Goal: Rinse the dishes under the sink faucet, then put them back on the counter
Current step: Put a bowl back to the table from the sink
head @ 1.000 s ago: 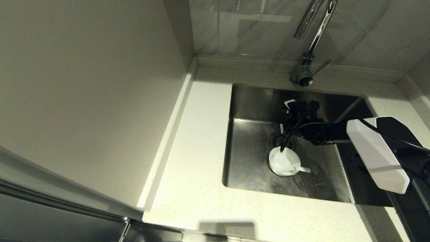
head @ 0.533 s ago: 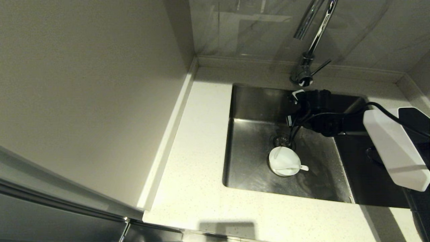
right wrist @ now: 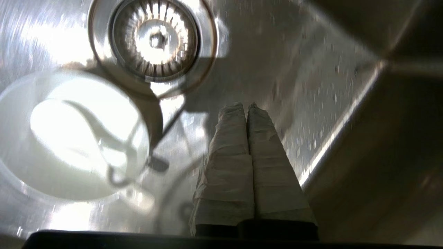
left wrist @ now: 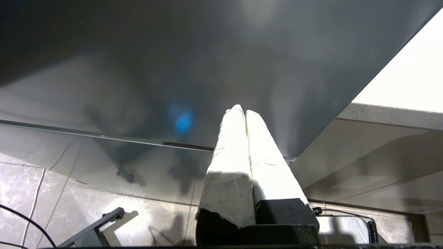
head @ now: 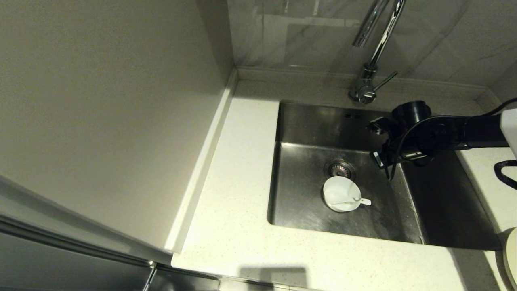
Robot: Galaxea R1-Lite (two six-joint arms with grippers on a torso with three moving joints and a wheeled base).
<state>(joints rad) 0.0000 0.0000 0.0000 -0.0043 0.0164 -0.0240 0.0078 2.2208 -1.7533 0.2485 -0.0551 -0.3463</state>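
Observation:
The small white bowl (head: pixel 340 193) stands upright on the floor of the steel sink (head: pixel 311 121), just in front of the drain strainer (head: pixel 339 168). The white spoon (head: pixel 360 201) lies in it, with its handle over the rim on the right. My right gripper (right wrist: pixel 246 105) hangs shut and empty above the sink floor, to the right of the bowl (right wrist: pixel 69 138) and apart from it. The chrome faucet (head: pixel 373 56) rises behind the sink. A sliver of the cream plate (head: pixel 513 258) shows at the right edge of the counter (head: pixel 238 169). My left gripper (left wrist: pixel 245 112) is parked, shut and empty.
A tall pale cabinet side (head: pixel 109 121) walls off the counter's left. The right arm (head: pixel 444 133) reaches over the sink's right rim. The left gripper points at a dark cabinet front (left wrist: pixel 207 69) below the counter edge, above a tiled floor (left wrist: pixel 69 193).
My right gripper has left the bowl's rim and moved up and to the right, towards the sink's right wall. The bowl has settled flat with the spoon in it.

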